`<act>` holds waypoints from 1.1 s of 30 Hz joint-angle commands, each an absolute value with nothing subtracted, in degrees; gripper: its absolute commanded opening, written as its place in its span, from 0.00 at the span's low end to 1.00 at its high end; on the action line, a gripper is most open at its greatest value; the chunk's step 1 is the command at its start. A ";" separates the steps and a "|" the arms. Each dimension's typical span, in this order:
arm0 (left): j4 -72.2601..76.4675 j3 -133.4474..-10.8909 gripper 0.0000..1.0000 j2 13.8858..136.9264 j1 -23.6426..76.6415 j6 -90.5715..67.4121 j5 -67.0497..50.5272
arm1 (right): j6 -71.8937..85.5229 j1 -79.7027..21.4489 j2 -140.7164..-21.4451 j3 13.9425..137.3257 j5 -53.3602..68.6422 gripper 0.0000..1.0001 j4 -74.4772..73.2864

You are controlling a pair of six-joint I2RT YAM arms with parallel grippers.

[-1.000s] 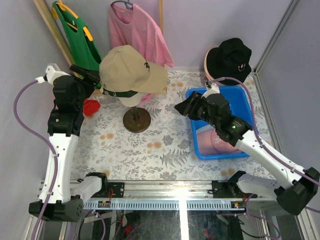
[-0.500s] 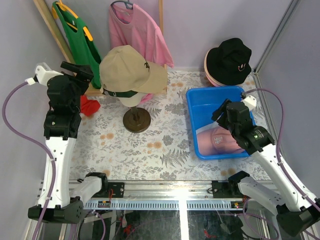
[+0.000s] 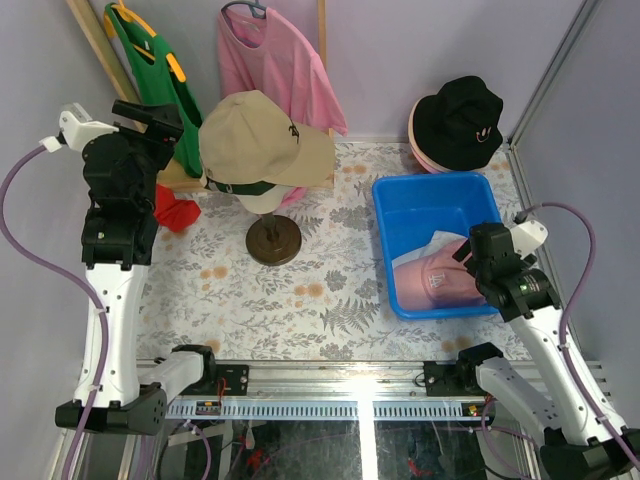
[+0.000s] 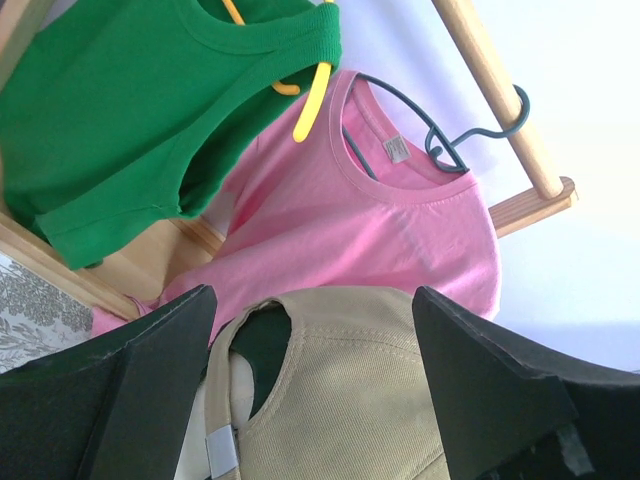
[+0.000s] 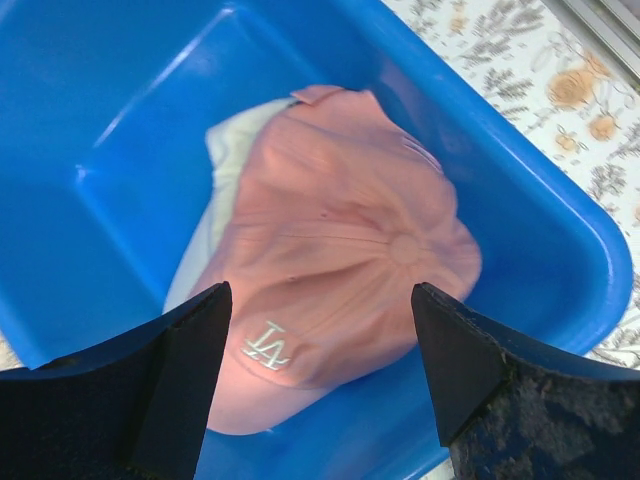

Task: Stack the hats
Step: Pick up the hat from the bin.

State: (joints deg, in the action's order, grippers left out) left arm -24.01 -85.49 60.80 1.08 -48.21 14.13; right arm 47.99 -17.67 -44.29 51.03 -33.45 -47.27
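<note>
Pink cap (image 5: 330,290) lies in the blue tub (image 5: 120,60) over a white cap (image 5: 222,180); your right gripper (image 5: 320,390) hangs above it, fingers wide, empty; drop carelessly and you may pinch both caps or clip the tub wall; left gripper (image 4: 310,400), likewise wide and empty, hovers beside the tan cap (image 3: 260,140); the table (image 3: 320,290) between stand (image 3: 273,240) and tub gives room.

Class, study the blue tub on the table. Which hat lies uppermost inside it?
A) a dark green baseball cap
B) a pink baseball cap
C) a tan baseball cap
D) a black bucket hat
B: the right wrist view shows a pink baseball cap lying crown-up in the blue tub, with white fabric peeking out beneath it.
</note>
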 commanded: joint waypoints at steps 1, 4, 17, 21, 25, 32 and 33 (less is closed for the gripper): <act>-20.04 -87.54 0.79 61.04 1.60 -48.88 11.70 | 50.08 -15.63 -43.59 48.52 -35.74 0.80 -48.61; -19.63 -87.56 0.80 61.13 1.84 -48.70 10.87 | 50.33 -14.59 -43.45 46.96 -36.05 0.80 -48.32; -17.93 -86.94 0.80 60.96 2.31 -48.73 8.97 | 47.42 -8.61 -43.94 41.36 -33.33 0.79 -42.48; -17.75 -86.49 0.80 60.84 2.29 -48.82 8.81 | 46.40 -7.22 -43.33 40.76 -32.49 0.65 -40.31; -17.68 -86.33 0.80 60.90 2.29 -48.73 9.12 | 44.26 -7.20 -40.71 42.80 -33.34 0.21 -39.00; -17.40 -85.92 0.80 61.02 2.33 -48.96 9.02 | 41.41 -7.18 -40.07 45.85 -32.25 0.00 -39.54; -17.38 -85.95 0.80 61.06 2.34 -48.88 9.07 | 41.00 -7.20 -39.74 46.47 -31.71 0.00 -39.47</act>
